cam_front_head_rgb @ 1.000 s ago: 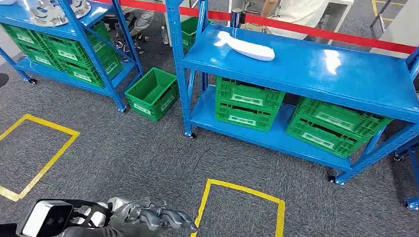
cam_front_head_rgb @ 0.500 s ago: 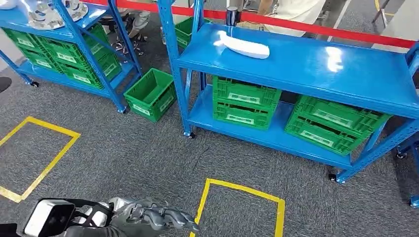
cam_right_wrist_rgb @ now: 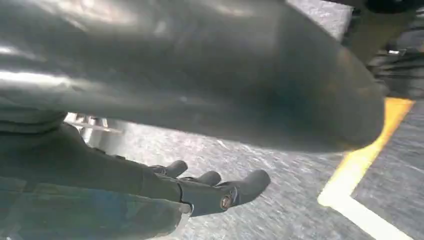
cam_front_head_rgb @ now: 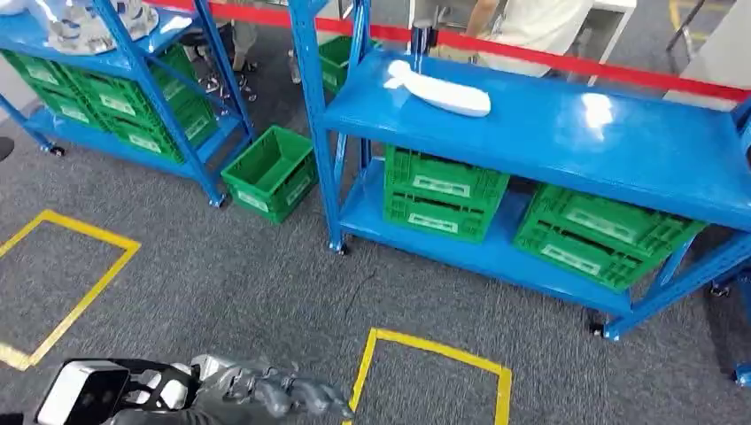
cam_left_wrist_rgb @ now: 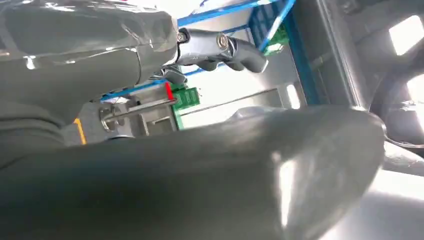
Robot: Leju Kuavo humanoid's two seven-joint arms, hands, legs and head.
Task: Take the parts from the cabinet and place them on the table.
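**White part on the blue table, both hands empty**

On the far-left cabinet (cam_front_head_rgb: 133, 62), the top shelf carries silvery metal parts (cam_front_head_rgb: 84, 22), with green crates (cam_front_head_rgb: 115, 102) stacked beneath; their white labels are too small to read. A single green crate (cam_front_head_rgb: 270, 170) sits on the grey carpet (cam_front_head_rgb: 230, 274) between the cabinet and the blue table (cam_front_head_rgb: 567, 133). Near the table's back left corner lies a long, smooth white part (cam_front_head_rgb: 440, 89), rounded at both ends. More green crates (cam_front_head_rgb: 440, 193) fill the table's lower shelf. Yellow tape squares (cam_front_head_rgb: 434, 372) mark the carpet. The left hand (cam_front_head_rgb: 266, 394) hangs low, fingers loosely extended, holding nothing. The right hand (cam_right_wrist_rgb: 210, 190) hangs over the carpet, fingers straight and slightly apart, empty.
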